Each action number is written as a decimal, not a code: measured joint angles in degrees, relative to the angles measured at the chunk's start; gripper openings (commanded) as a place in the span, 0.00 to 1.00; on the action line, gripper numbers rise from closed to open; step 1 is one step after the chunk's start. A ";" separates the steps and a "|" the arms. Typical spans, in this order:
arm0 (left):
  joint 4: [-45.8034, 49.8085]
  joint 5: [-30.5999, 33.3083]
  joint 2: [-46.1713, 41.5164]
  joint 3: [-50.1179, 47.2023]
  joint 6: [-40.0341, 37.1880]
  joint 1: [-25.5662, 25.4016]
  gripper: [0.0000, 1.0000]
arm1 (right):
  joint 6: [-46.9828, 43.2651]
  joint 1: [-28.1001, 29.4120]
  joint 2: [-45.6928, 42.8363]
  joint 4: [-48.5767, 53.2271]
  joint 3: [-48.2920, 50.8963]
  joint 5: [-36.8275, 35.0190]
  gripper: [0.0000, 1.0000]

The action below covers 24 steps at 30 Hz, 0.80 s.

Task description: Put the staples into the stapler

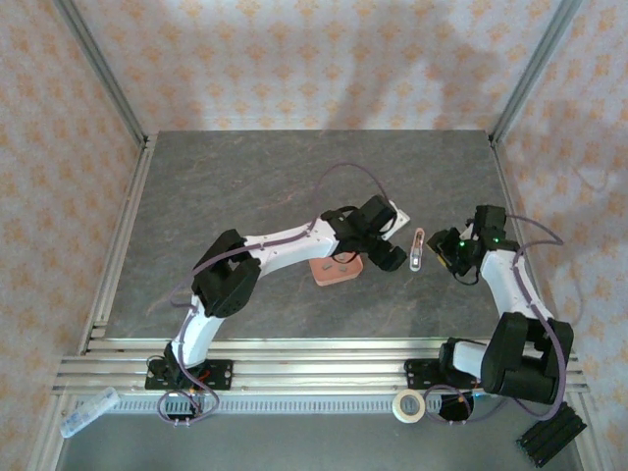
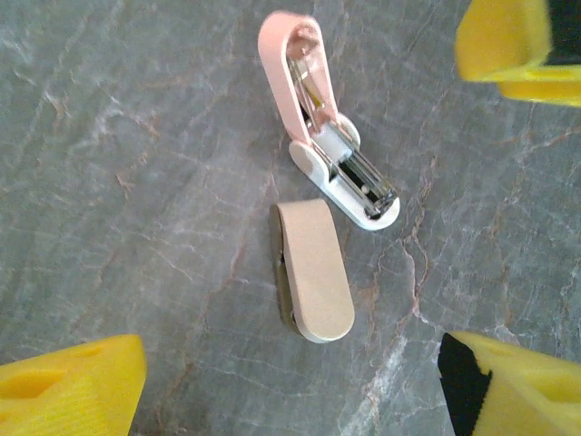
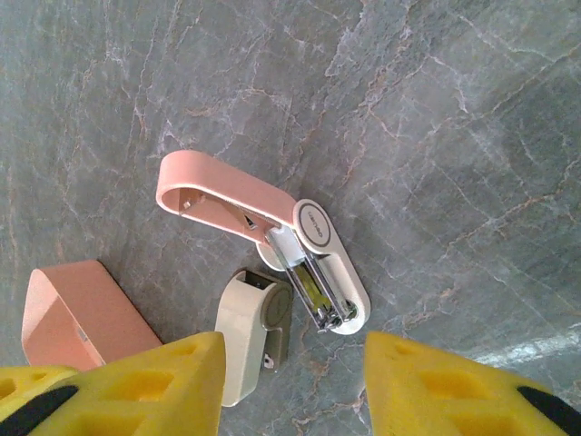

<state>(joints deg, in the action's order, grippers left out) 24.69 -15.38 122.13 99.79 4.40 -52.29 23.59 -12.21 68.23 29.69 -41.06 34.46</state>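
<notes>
Currently the stapler [image 2: 322, 136] lies hinged open on the tabletop [image 1: 245, 177], right of centre, between left jaws and right jaws, all spread and empty, so an off-centre pinch could skid or flip it.

The grey marbled table [image 1: 245, 186] carries the open stapler [image 2: 320, 156], a cream piece [image 2: 314, 272] beside it and a salmon tray [image 3: 80, 313].
</notes>
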 measured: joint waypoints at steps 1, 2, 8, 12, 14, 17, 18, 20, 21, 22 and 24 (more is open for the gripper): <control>1.16 0.28 0.87 1.33 0.37 -0.15 0.83 | 0.11 0.00 -0.55 -0.11 0.33 0.00 0.45; 2.40 0.70 1.79 2.75 0.74 -0.22 0.82 | 0.26 0.00 -1.01 -0.22 0.59 0.00 0.44; 6.69 2.38 4.96 7.10 2.16 -0.90 0.77 | 0.46 0.00 -1.60 -0.85 1.64 -0.15 0.45; 8.33 3.76 6.36 9.73 3.21 -1.57 0.73 | 0.44 0.00 -1.73 -0.94 2.03 -0.31 0.45; 8.63 4.07 6.95 10.71 3.32 -1.81 0.73 | 0.44 0.00 -1.92 -1.05 2.05 -0.57 0.45; 8.98 4.09 8.07 12.07 3.58 -2.10 0.73 | 0.42 0.00 -2.19 -1.05 2.08 -0.66 0.45; 9.14 4.07 8.61 12.68 3.74 -2.10 0.73 | 0.42 0.00 -2.23 -1.05 2.08 -0.66 0.45; 9.84 4.11 9.84 13.97 4.28 -2.10 0.70 | 0.42 0.00 -2.40 -1.05 2.08 -0.66 0.45; 10.34 4.17 10.58 14.88 4.63 -2.10 0.69 | 0.42 0.00 -2.51 -1.05 2.08 -0.66 0.45; 10.75 4.33 11.45 15.80 4.81 -2.10 0.69 | 0.42 0.00 -2.64 -1.05 2.08 -0.66 0.45; 11.41 4.76 12.94 17.18 5.22 -2.10 0.64 | 0.42 0.00 -2.80 -1.05 2.10 -0.66 0.45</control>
<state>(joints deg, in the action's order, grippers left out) 36.10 -10.61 135.06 116.97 9.63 -54.39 24.01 -12.21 65.43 28.64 -38.96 33.80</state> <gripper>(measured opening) 0.674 0.445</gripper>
